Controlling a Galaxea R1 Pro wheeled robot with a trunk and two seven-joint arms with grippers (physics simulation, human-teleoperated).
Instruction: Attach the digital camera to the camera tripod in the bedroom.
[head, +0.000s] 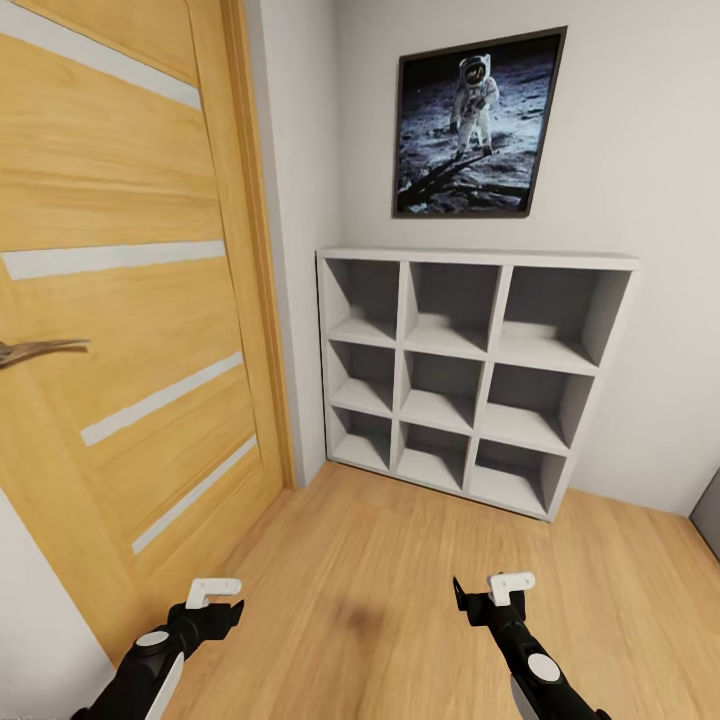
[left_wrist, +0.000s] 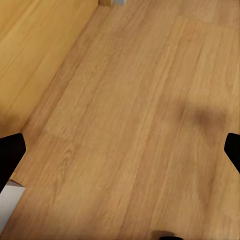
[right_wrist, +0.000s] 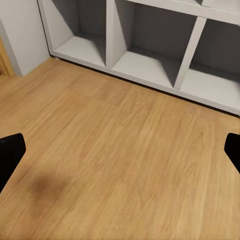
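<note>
The robot faces a corner of the bedroom, the white cube shelf (head: 470, 375) straight ahead, the wooden door (head: 120, 300) beside it; neither camera nor tripod is here, so which arm is nearer cannot be judged; left gripper (head: 215, 600) and right gripper (head: 490, 592) hang over bare floor (head: 380, 600), jaws spread, holding nothing.

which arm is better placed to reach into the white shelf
Right, probably. The right pincer hangs open over bare floor facing the shelf, whose bottom cubbies fill its wrist view. The left pincer, also open, sits beside the door.
</note>
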